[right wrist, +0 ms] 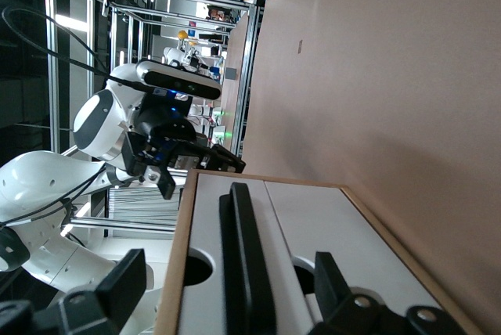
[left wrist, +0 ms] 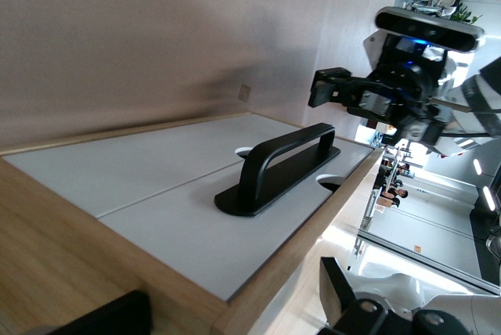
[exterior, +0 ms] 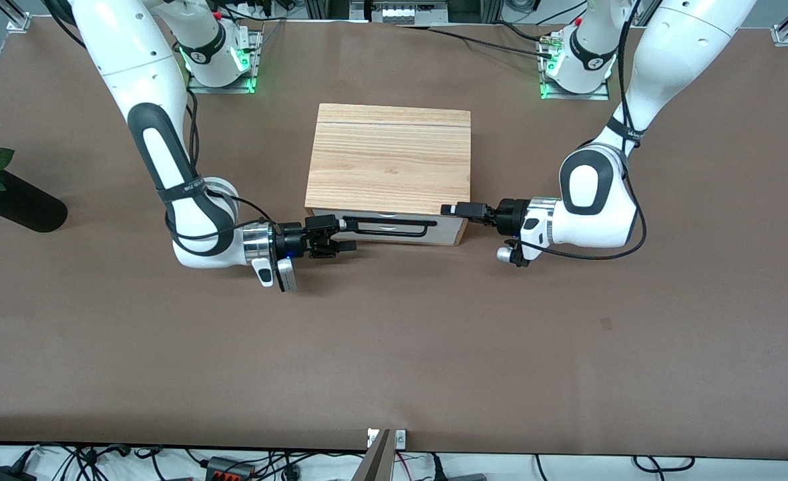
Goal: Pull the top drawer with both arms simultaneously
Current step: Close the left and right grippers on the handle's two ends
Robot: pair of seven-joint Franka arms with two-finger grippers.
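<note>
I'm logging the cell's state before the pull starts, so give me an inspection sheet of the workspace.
Surface: brown table, bare in front of the cabinet.
Job's things: top drawer looks closed; its black handle runs along the white front.
Clutter: black vase with a red flower at the right arm's end.
Grippers: right gripper open at one end of the handle; left gripper at the cabinet's other front corner, short of the handle.
Cables: black leads along both arms; more past the table edges.
Surroundings: wood-topped cabinet; green lights on the arm bases.
</note>
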